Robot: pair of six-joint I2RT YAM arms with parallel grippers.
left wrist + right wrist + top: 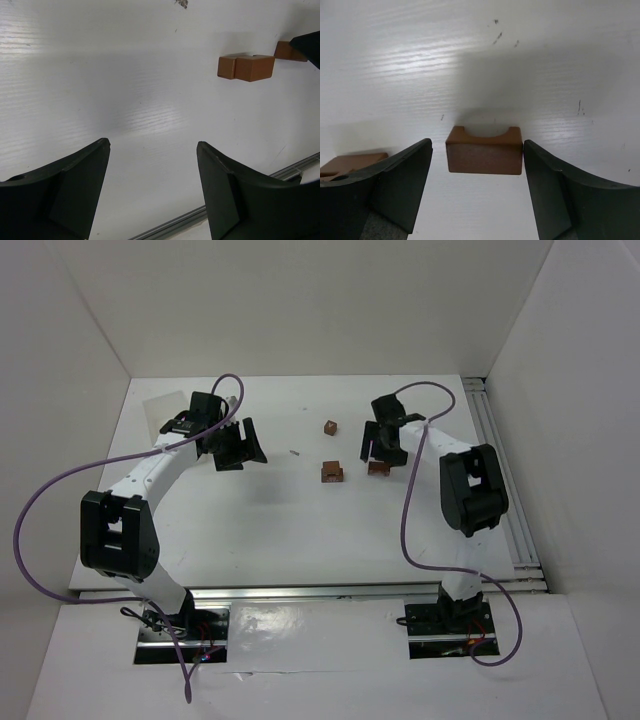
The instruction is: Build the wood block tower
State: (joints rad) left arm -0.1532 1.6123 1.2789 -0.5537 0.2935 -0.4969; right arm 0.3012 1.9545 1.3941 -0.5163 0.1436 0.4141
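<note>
While our right gripper [476, 145] is hanging open, a reddish-brown wooden block with a scooped top [484, 159] is sitting between its fingers [395, 185]; another brown block [350, 164] is lying half hidden behind one finger. Our left gripper [152, 144] is gaping too, two touching brown blocks [246, 67] lying well ahead, rightward.

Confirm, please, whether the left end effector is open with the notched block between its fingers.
No, that is the right end effector, open with the notched block between its fingers; the right wrist view shows it.
</note>
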